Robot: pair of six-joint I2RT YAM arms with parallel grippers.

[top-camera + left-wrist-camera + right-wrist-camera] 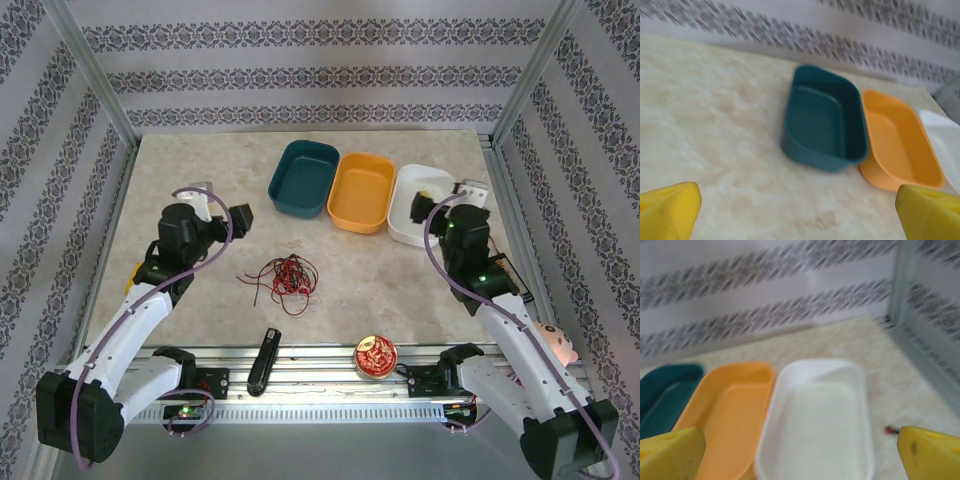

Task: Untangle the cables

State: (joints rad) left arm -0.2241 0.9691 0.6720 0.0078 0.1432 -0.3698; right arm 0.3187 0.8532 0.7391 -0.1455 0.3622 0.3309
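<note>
The cables (285, 277) are lying in one loose red-and-black knot on the marbled worktop (190, 170), about midway between the two arms and nearer than the row of trays, with nothing touching them. The left arm (150, 300) is reaching in from the left, its jaws hanging to the left of the knot and a little farther back, well apart from it. In the left wrist view its yellow pads (667, 210) are standing wide apart at the bottom corners, so those jaws are gaping and holding nothing. The right arm (495, 295) is reaching toward the far right, its jaws hovering over the white tray (400, 225). In the right wrist view they are likewise spread wide and empty. Three trays are sitting side by side across the far half. A teal tray (303, 178) is on the left, an orange tray (362, 192) is in the middle, and the white one is on the right. A black stapler-like tool (264, 361) and a round red tin (375, 357) are resting on the metal rail (320, 352) at the near edge.
</note>
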